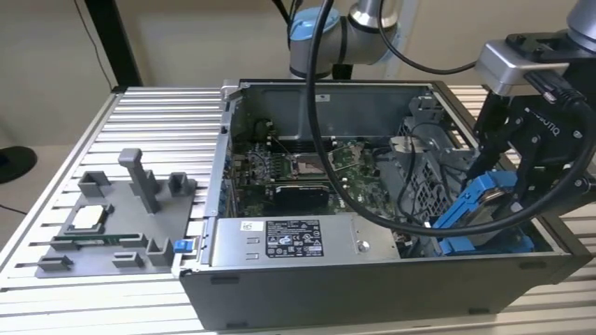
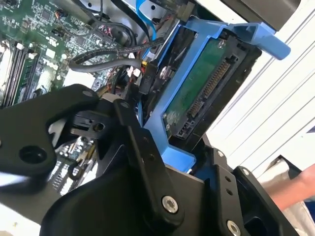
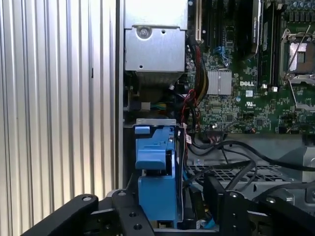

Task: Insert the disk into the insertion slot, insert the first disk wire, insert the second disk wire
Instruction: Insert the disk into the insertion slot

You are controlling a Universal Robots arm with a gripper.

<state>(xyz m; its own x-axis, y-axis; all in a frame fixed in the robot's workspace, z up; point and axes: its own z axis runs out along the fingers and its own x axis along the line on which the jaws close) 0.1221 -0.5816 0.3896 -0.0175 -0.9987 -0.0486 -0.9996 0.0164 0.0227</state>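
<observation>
- The fingers (image 2: 142, 147) release the disk (image 1: 479, 202), tilted at the case's (image 1: 373, 279) four o'clock corner in the exterior view.
- Not seated yet; connector (image 2: 206, 88) bare, both wire steps undone.

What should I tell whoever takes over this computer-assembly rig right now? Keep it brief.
Gripper: fingers releasing the flat silver-grey disk in its bright blue plastic frame.
Disk: tilted at the open case's end on the exterior view's right, at the grey perforated-metal insertion slot, not seated.
Done: disk is picked up.
Left: seating the disk, and both wires; its connector is bare.
</observation>
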